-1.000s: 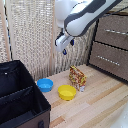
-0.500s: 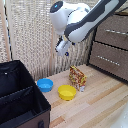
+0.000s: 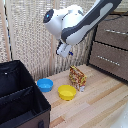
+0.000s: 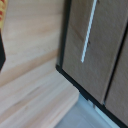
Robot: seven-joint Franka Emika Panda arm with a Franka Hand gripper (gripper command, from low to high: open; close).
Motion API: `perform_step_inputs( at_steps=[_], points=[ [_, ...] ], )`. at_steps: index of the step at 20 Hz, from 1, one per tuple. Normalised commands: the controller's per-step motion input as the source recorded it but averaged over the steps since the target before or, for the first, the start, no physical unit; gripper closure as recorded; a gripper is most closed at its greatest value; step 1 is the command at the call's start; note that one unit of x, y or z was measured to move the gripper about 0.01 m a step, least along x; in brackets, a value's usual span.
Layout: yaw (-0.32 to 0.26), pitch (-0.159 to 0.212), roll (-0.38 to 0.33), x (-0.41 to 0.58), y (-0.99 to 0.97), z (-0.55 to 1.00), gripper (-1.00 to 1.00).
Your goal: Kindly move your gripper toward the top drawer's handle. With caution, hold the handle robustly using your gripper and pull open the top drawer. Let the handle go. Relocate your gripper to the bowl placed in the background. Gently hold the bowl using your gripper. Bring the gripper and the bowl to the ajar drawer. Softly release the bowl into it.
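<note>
Top drawer (image 3: 114, 32) sits shut at the exterior view's right, its handle (image 4: 88, 31) a slim silver bar seen in my wrist view too. Since half a second ago my arm has moved almost level. My gripper (image 3: 62, 49) hangs above the wooden surface (image 3: 100, 100); whether my jaws are apart, I cannot tell

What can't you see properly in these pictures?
- The gripper: in the exterior view it is small and blurred, so open or shut cannot be told; the wrist view shows only a dark bit of it at the left edge.
- The top drawer: cut off by the exterior view's right edge.
- The packet beside the yellow bowl: its print is too blurred to read.
- The black box: its inside is dark.
</note>
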Motion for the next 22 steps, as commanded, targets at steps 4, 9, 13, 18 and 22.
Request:
perform_step_inputs(
  at_steps=[4, 9, 13, 18, 22],
  points=[
    [0.018, -0.049, -0.232, -0.156, -0.53, 0.36, -1.0],
    [0.073, -0.115, -0.194, -0.089, -0.63, 0.25, -1.0],
    [0.108, -0.114, -0.191, -0.026, -0.52, 0.16, -1.0],
    [0.082, -0.059, -0.212, -0.11, -0.61, 0.16, -1.0],
    [0.1, -0.018, -0.174, -0.119, -0.66, 0.01, -1.0]
  ],
)
